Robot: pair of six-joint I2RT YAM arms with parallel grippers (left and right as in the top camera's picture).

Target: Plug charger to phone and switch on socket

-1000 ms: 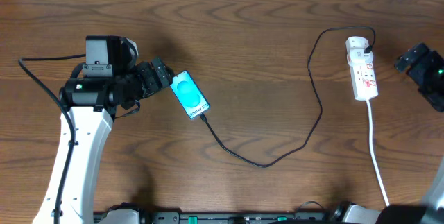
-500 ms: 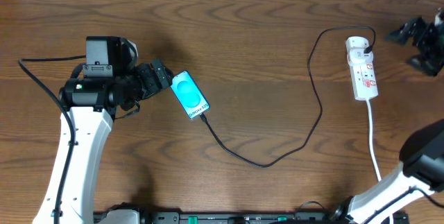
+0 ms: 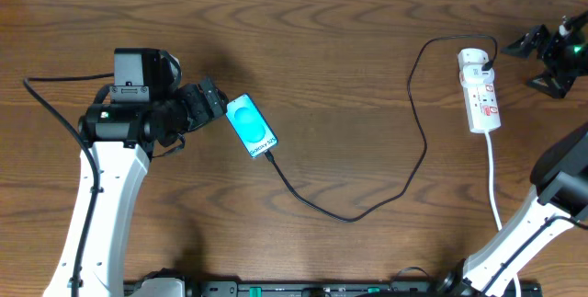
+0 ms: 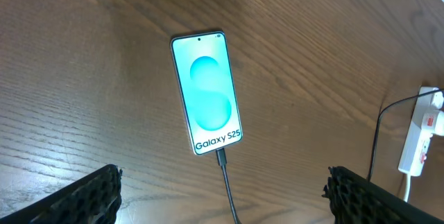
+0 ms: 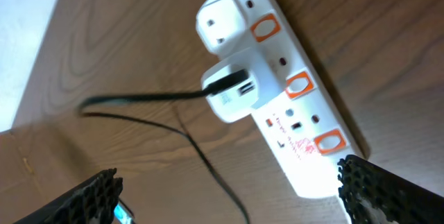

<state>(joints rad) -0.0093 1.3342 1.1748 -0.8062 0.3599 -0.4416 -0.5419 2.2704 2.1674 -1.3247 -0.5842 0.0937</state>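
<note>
Hovering wide open, the right hand (image 3: 517,65) is shown with the socket (image 5: 291,113) just ahead. One fingertip should be pressed squarely on the switch (image 5: 299,85) beside the charger (image 5: 139,99).

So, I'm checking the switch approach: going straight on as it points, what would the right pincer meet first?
Likely the socket, near the white adapter plugged into it. The right pincer is open and aimed there, though depth is unclear.

Phone (image 3: 251,125) left, socket (image 3: 480,91) right.
</note>
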